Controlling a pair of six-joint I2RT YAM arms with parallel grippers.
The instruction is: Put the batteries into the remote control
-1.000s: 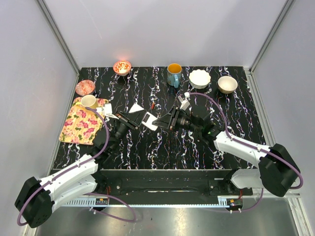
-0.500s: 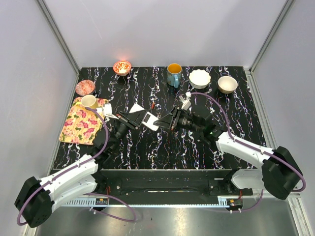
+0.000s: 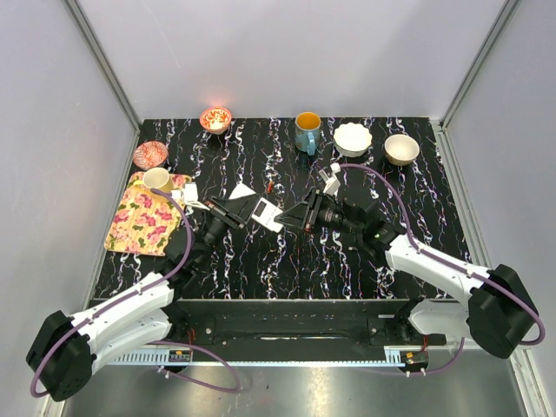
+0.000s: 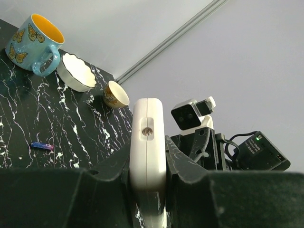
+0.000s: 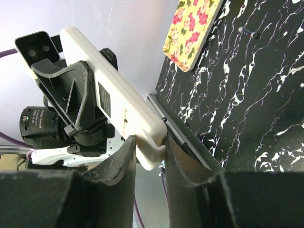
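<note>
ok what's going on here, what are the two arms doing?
Both arms hold the remote control up between them. The left gripper is clamped on one end and the right gripper is closed on the other. Neither holds a battery. A bluish battery lies loose on the black marbled table, and a dark battery lies near the floral tray. Loading has not started.

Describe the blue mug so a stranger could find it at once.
Start at the black marbled table and go to the middle of its far edge. The blue mug stands there, just left of a white scalloped bowl. Unlike its neighbours, it is light blue with printed butterflies, a yellow-orange inside and a handle.
</note>
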